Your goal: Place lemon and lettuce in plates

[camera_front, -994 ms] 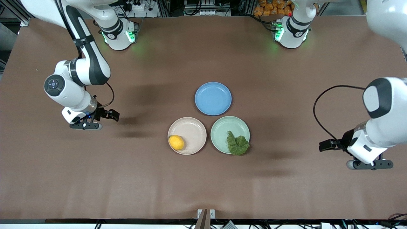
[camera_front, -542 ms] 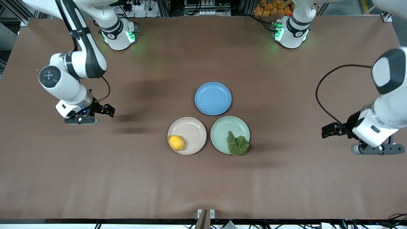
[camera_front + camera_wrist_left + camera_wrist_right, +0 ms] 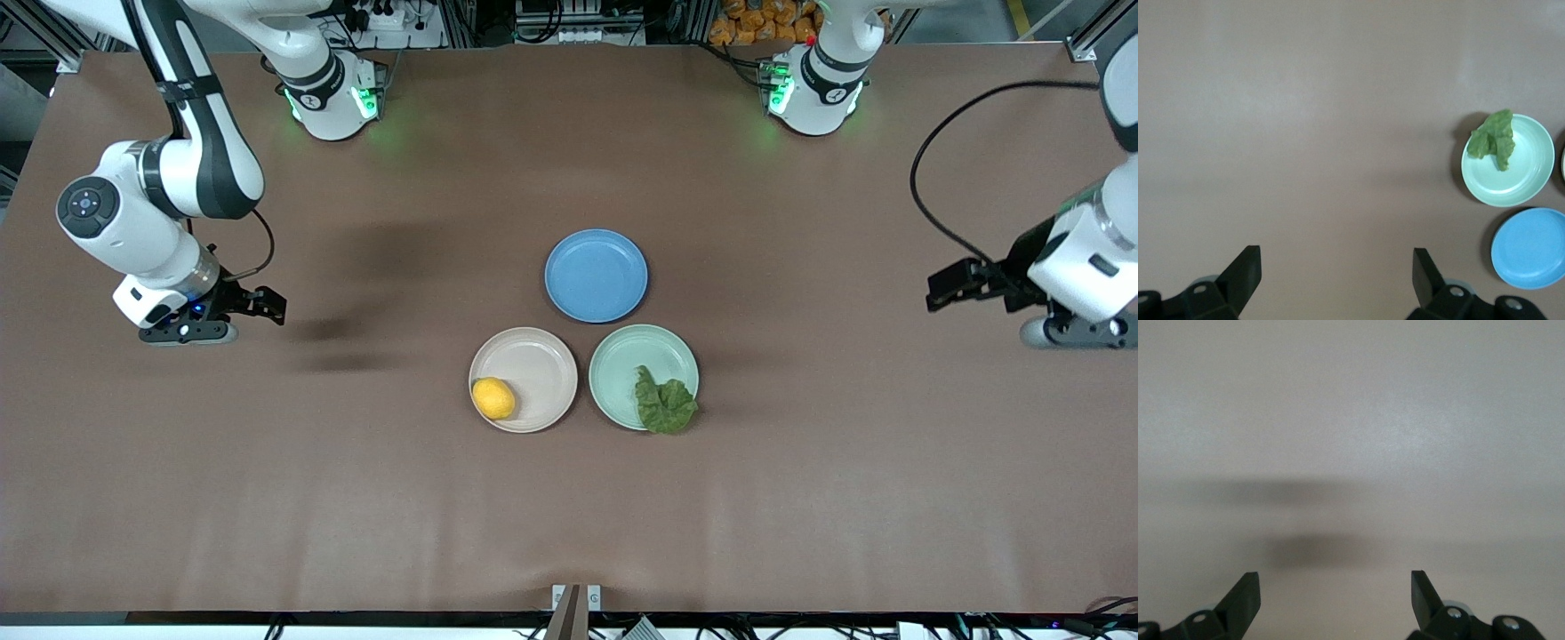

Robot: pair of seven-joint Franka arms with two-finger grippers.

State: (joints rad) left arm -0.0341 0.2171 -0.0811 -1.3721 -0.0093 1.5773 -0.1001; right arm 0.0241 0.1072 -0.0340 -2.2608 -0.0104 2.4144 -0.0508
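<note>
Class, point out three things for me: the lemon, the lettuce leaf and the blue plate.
lemon (image 3: 493,397), front view, middle of the yellow fruit.
lettuce leaf (image 3: 665,404), front view, centre of the wrinkly leaf.
blue plate (image 3: 596,275), front view, bare middle of the plate.

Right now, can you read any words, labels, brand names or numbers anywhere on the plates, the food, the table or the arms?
None can be read.
Beige-pink plate, mint green plate, blue plate: plain, no print.
Lemon and lettuce: no sticker or label.
Table: bare brown surface, no markings.
Small tags at the table's near edge: too small to read.
</note>
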